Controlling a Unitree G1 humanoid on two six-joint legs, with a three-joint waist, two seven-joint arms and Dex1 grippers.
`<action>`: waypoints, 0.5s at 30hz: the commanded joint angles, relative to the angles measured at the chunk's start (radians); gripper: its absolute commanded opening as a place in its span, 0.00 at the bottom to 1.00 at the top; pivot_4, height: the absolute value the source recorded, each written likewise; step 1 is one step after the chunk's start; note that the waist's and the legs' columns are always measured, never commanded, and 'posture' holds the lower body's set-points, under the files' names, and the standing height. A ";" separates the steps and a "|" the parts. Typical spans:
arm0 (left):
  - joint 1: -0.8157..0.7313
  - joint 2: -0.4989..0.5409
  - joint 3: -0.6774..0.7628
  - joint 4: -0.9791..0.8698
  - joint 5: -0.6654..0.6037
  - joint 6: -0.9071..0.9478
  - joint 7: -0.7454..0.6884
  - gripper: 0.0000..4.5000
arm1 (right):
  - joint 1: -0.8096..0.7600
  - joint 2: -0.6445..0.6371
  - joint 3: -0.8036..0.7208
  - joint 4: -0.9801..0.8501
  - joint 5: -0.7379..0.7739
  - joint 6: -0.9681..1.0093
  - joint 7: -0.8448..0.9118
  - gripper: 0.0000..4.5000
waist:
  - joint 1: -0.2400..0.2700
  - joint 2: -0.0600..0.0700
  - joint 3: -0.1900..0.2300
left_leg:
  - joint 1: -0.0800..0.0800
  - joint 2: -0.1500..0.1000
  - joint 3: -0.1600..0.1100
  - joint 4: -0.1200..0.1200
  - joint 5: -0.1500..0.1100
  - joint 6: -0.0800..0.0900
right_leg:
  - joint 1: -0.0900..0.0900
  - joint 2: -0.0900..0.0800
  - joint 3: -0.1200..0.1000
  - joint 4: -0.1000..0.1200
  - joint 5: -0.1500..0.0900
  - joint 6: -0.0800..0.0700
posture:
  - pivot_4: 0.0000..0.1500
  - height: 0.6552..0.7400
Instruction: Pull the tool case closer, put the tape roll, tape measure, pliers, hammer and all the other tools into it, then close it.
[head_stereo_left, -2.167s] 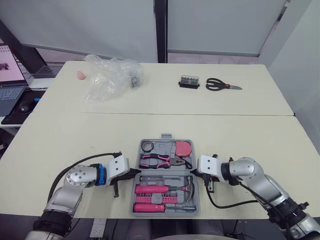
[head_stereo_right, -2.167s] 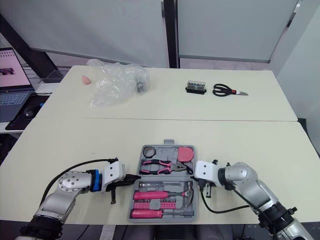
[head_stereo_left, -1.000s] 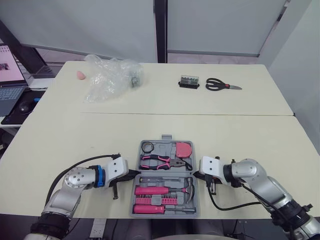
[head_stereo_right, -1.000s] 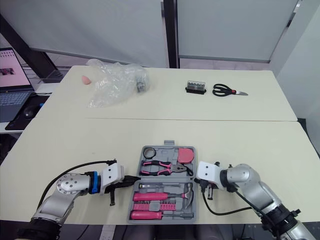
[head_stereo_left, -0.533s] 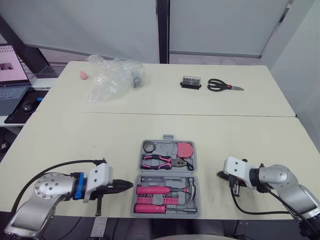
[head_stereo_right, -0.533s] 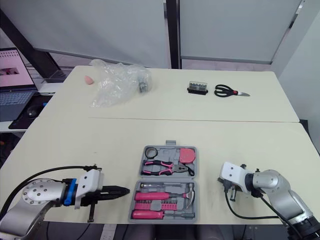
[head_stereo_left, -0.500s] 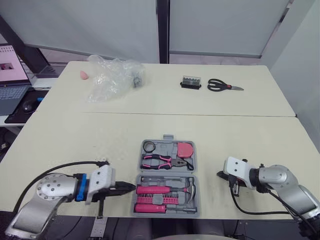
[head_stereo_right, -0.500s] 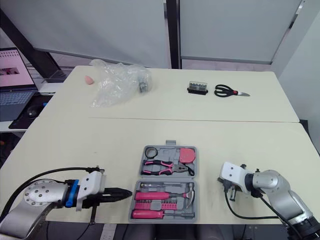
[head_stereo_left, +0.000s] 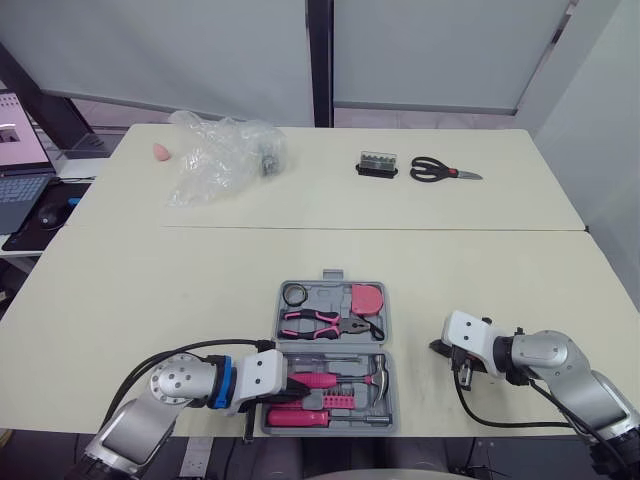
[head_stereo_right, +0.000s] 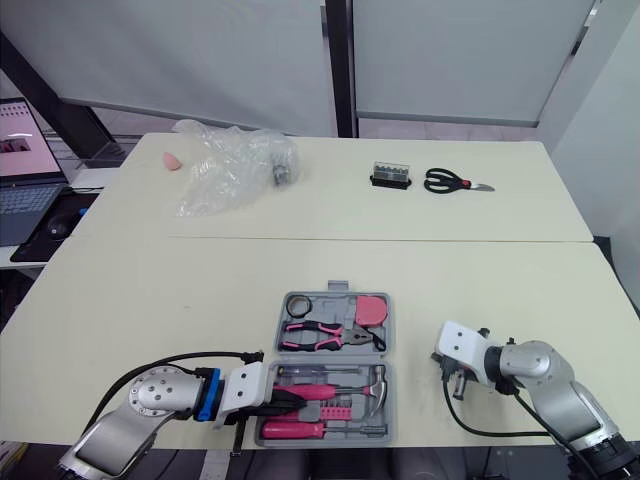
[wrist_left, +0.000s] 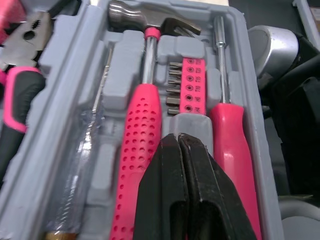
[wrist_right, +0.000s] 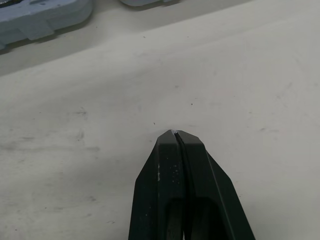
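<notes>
Your left gripper is clenched empty, tips over the hammer in the tool case at the table's near edge, probably seating it. The right gripper, also pinched closed, rests on bare table beside the case, out of the way. Packed: one hammer, one pliers, one tape measure, one tape roll. Far off: one scissors, one bit holder.

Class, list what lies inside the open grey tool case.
Inside the tool case: tape roll, tape measure, pliers, hammer, bit strip, pink screwdriver. The shut left claw covers the handle ends in its near half.
</notes>
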 joint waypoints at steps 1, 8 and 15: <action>-0.019 -0.011 -0.019 0.007 0.008 -0.019 -0.006 0.00 | -0.014 0.010 0.001 -0.005 -0.005 0.001 -0.019 0.00 | 0.000 0.000 0.000 | 0.000 0.000 0.000 0.000 0.000 0.000 | 0.000 0.000 0.000 0.000 0.000 0.000 | 1.00 1.00; -0.028 -0.001 -0.057 0.051 0.049 -0.058 -0.024 0.00 | -0.030 0.017 0.012 0.002 -0.011 0.001 -0.031 0.00 | -0.001 0.000 0.000 | 0.000 0.000 0.000 0.000 0.000 0.000 | 0.000 0.000 0.000 0.000 0.000 0.000 | 1.00 1.00; -0.031 0.007 -0.060 0.062 0.053 -0.119 -0.045 0.00 | -0.057 0.019 0.009 0.028 -0.016 -0.005 -0.044 0.00 | 0.000 0.000 0.000 | 0.000 0.000 0.000 0.000 0.000 0.000 | 0.000 0.000 0.000 0.000 0.000 0.000 | 1.00 1.00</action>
